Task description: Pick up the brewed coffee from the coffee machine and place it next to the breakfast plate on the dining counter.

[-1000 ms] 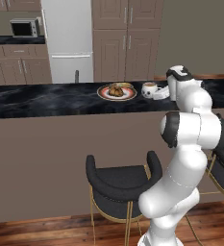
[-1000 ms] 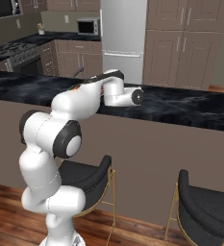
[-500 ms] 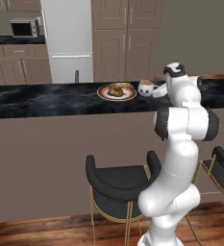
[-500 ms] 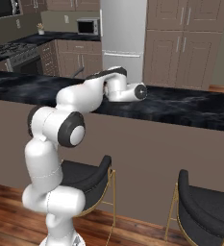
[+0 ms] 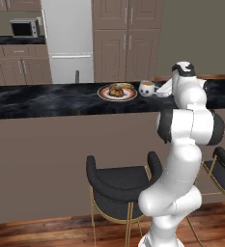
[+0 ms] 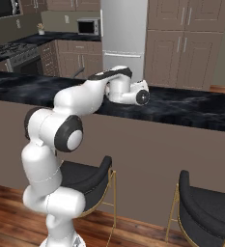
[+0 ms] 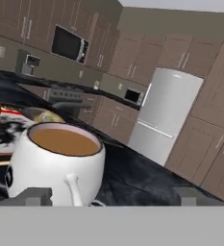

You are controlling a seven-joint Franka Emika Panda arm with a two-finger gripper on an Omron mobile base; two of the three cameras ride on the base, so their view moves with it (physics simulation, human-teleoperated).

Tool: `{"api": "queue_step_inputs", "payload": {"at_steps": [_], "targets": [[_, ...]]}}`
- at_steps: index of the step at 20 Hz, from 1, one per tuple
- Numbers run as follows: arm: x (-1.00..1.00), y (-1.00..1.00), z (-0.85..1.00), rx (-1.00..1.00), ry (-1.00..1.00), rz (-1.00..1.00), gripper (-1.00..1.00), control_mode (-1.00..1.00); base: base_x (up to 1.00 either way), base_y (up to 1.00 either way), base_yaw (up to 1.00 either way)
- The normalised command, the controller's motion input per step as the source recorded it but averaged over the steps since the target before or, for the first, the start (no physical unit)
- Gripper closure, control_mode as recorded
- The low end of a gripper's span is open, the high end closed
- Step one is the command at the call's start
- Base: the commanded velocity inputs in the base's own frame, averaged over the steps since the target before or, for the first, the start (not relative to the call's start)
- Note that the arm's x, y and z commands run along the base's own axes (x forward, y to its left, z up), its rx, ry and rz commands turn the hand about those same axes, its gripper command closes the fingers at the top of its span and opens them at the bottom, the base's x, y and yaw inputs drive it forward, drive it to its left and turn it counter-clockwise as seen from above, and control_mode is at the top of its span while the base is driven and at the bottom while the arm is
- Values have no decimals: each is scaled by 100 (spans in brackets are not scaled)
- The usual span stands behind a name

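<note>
The brewed coffee [image 7: 56, 166], a white cup with dark spots and a brown surface, stands on the black dining counter [image 5: 46, 99] just right of the breakfast plate [image 5: 117, 92] of golden pastries. In the left base view the cup [image 5: 147, 88] is close to the plate's rim, with my gripper [image 5: 158, 91] right beside it. In the hand view my gripper [image 7: 113, 197] is open. Its fingertips [image 7: 34, 196] are spread wide, and the cup's handle points back between them. The plate [image 7: 0, 144] shows behind the cup. A small grey boxy appliance [image 7: 29, 62] on the far counter is too small to identify as the coffee machine.
Black bar stools [image 5: 121, 181] stand under the counter's near side, beside my base. A white fridge [image 5: 68, 41] and taupe cabinets line the far wall, with a microwave [image 5: 24, 28] at the left. My arm [image 6: 80, 99] reaches over the counter edge.
The jaws have spread from shut to wide open, letting go of the cup. The cup shifted slightly left and now rests beside the plate. My elbow has barely moved.
</note>
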Motion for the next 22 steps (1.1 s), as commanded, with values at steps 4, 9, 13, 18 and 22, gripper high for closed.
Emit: {"api": "queue_step_inputs", "payload": {"at_steps": [4,9,13,18,22], "targets": [[-8,-28,59,0,-7,0,-100,-100,0,0,0],[-85,-5,59,0,1,0,-100,-100,0,0,0],[-100,0,52,-4,0,9,-100,-100,0,0,0],[-89,19,25,-9,0,14,-100,-100,0,0,0],[-93,58,2,-28,0,21,-100,-100,0,0,0]]}}
